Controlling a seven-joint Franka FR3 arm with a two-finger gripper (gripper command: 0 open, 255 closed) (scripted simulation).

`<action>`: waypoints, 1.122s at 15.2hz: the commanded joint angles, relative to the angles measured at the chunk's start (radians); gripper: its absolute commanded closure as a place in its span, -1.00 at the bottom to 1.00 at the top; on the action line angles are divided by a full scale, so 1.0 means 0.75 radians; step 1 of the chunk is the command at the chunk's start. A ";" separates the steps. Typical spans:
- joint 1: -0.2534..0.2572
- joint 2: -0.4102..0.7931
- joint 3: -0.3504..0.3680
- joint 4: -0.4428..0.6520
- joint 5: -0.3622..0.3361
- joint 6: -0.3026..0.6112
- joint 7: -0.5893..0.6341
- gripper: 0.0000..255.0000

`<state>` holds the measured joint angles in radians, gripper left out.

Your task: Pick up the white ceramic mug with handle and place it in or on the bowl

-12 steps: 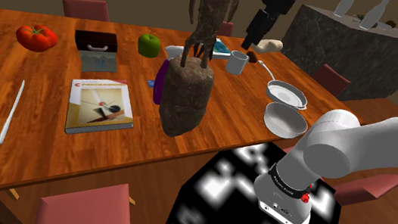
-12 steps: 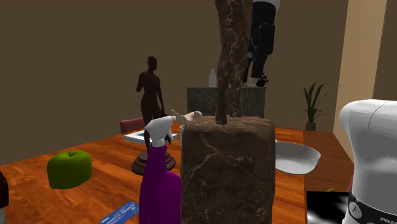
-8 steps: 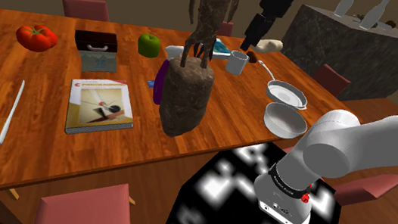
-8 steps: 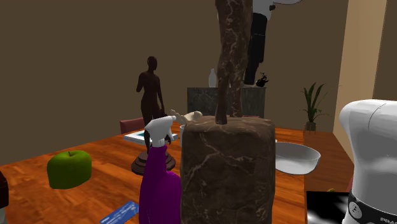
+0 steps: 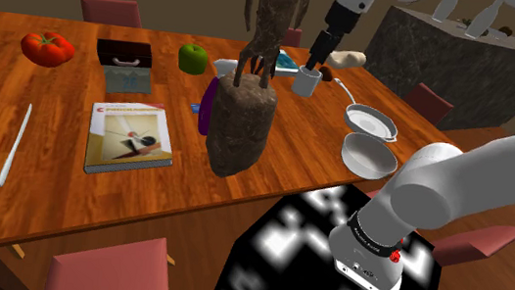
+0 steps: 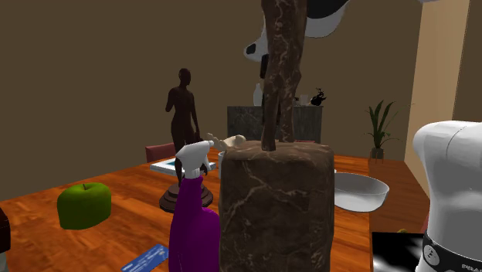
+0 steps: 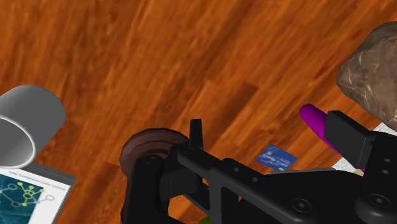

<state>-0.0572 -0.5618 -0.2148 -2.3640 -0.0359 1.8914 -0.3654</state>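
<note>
Shoulder view: gripper (image 5: 312,54) hangs just above the white mug (image 5: 304,81), which stands upright at the far side of the wooden table (image 5: 64,188), well apart from the white bowl (image 5: 369,157) near the stand (image 5: 334,246). Wrist view: jaws spread wide, holding nothing. There's bare wood between the fingers (image 7: 348,133), and the mug sits off to one side, untouched. I read this as lining up, not centred yet. The approach is high, probably to clear the tall stone sculpture (image 5: 241,118). I'd shift over the rim, then descend.
</note>
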 commanded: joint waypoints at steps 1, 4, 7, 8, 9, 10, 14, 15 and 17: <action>-0.011 0.073 -0.048 0.021 -0.015 0.047 -0.058 -1.00; -0.021 0.195 -0.111 0.068 -0.022 0.115 -0.138 -1.00; -0.027 0.326 -0.173 0.128 -0.013 0.175 -0.222 -1.00; -0.029 0.371 -0.193 0.152 -0.006 0.194 -0.251 -1.00; -0.031 0.417 -0.213 0.177 0.003 0.211 -0.280 -1.00; -0.034 0.465 -0.232 0.203 0.014 0.228 -0.310 -1.00; -0.051 0.662 -0.296 0.326 0.079 0.280 -0.436 -1.00; -0.058 0.714 -0.309 0.361 0.100 0.290 -0.469 -1.00; -0.076 0.818 -0.330 0.436 0.146 0.304 -0.533 -1.00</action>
<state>-0.1088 0.0080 -0.4548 -2.0654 0.0542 2.1096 -0.7407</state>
